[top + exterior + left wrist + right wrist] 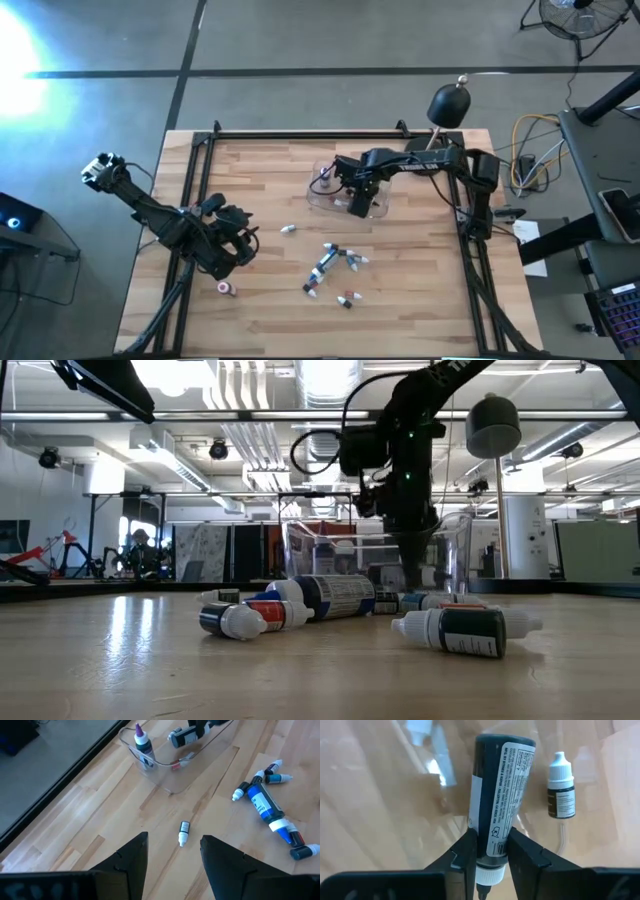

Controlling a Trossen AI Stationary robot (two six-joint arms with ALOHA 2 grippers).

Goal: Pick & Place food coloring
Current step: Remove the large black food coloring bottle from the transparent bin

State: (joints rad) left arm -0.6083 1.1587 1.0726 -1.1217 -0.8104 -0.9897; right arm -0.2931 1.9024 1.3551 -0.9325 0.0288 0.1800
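Note:
My right gripper [358, 205] reaches from the table's right over the clear tray [318, 203] near the far edge and is shut on a dark, labelled food coloring bottle [495, 795]. A white-capped bottle [561, 790] lies in the tray, and a purple-capped one [141, 742] stands in it. Several more small bottles lie on their sides mid-table [330, 262], one with a white cap [288, 229] apart from them and one [226, 288] near the left arm. My left gripper [245, 240] waits open at the table's left; the lone white-capped bottle [184, 832] lies beyond its fingers. My right gripper pinches the dark bottle between its two fingers [467, 850] at the cap end of the body [492, 847], just below the white cap [487, 876]. It comes from above, pointing down, fingers across the bottle. The bottle is held on its side inside the tray; whether the base touches the floor I cannot tell.
The tray's clear walls [320, 560] rise around the right gripper. The table's black frame rails [300, 135] run along its edges. Bare wood lies between the left gripper and the scattered bottles [330, 600], and along the near edge.

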